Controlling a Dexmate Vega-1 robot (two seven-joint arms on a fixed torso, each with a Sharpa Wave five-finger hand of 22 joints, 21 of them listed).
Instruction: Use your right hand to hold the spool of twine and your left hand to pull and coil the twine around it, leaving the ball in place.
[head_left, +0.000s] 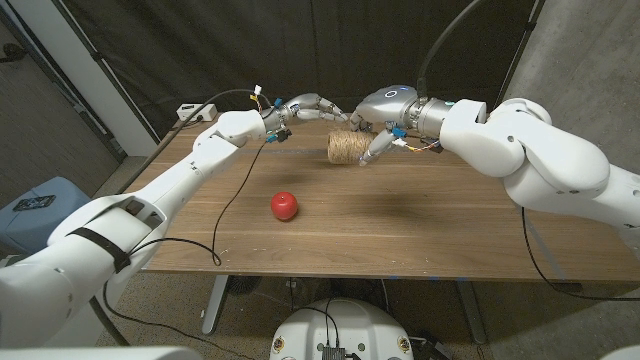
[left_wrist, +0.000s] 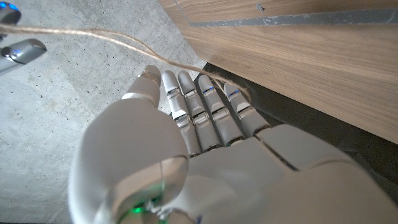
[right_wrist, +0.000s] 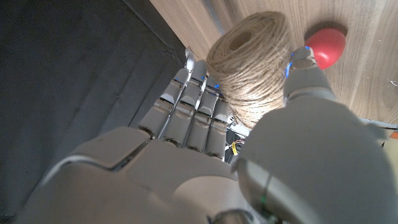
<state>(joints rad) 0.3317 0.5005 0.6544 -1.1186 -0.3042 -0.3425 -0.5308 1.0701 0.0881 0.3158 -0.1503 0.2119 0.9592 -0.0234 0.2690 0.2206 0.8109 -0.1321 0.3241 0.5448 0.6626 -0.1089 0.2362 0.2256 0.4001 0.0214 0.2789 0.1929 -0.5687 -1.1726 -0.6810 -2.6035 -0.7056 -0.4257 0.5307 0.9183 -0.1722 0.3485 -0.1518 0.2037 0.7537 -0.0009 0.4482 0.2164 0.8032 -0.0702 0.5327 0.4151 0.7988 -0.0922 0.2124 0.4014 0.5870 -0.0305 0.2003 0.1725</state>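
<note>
Right hand (head_left: 372, 128) clasping the spool of twine (head_left: 347, 147) at the table's (head_left: 400, 230) far middle, left hand (head_left: 300, 108) just left of it with a loose strand (left_wrist: 93, 37) caught across its fingertips (left_wrist: 186, 84), red ball (head_left: 285, 206) nearer, well apart.

The counter (head_left: 420, 215) is wood with a fine straight grain and a smooth, low-sheen finish. The spool of twine (head_left: 347, 147) looks like coarse, fuzzy natural fibre, matt tan, wound in rough ridged turns. A loose strand of twine (left_wrist: 93, 38) is thin and hairy. The ball (head_left: 285, 206) is red, smooth and slightly glossy. The left robot hand (left_wrist: 205, 149) has smooth satin-white plastic shells with silvery metallic finger segments. The right robot hand (right_wrist: 249, 155) has the same pale, smooth casing. Behind the counter, the backdrop (head_left: 330, 45) is dark, matt cloth.
</note>
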